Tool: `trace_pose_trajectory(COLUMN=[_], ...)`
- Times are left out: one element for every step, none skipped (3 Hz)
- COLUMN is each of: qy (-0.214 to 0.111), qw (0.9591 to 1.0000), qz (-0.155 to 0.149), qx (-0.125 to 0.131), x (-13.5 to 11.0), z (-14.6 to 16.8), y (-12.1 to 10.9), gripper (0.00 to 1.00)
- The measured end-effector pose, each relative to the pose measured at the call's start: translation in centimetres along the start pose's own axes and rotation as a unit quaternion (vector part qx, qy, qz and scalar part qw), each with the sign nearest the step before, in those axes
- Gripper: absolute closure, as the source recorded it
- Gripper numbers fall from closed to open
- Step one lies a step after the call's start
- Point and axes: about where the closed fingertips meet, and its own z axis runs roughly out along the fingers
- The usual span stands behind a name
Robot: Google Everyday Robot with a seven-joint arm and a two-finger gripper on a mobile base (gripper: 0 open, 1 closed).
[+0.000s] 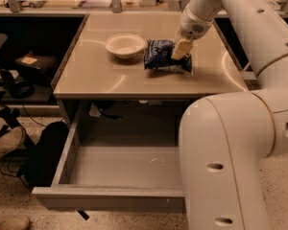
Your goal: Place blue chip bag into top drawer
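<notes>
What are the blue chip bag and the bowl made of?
The blue chip bag looks like thin foil or plastic: crinkled all over. The bowl looks like dull off-white paper or plastic; I cannot tell which. The pincer, on the bag's side away from the bowl, looks like beige plastic.

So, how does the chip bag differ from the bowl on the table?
The bag is dark blue with white print and crinkled; the bowl is plain off-white, round and smooth. The gripper is at the bag's right end, not at the bowl. Both rest on the beige table.
</notes>
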Motion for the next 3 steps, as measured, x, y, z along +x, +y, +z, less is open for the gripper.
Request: trace_pose_trajectory(qy=[-0.023,-0.051,-0.088], qw=[0.9994,0.9938,0.9785], qz=[-0.018,-0.017,0.016], qx=[0.021,0.098,0.186], x=[-0.2,0.3,0.2], z=[-2.0,-8.1,-15.4], y=[1.3,3.6,7.8], gripper=[1.0,1.0,1.0])
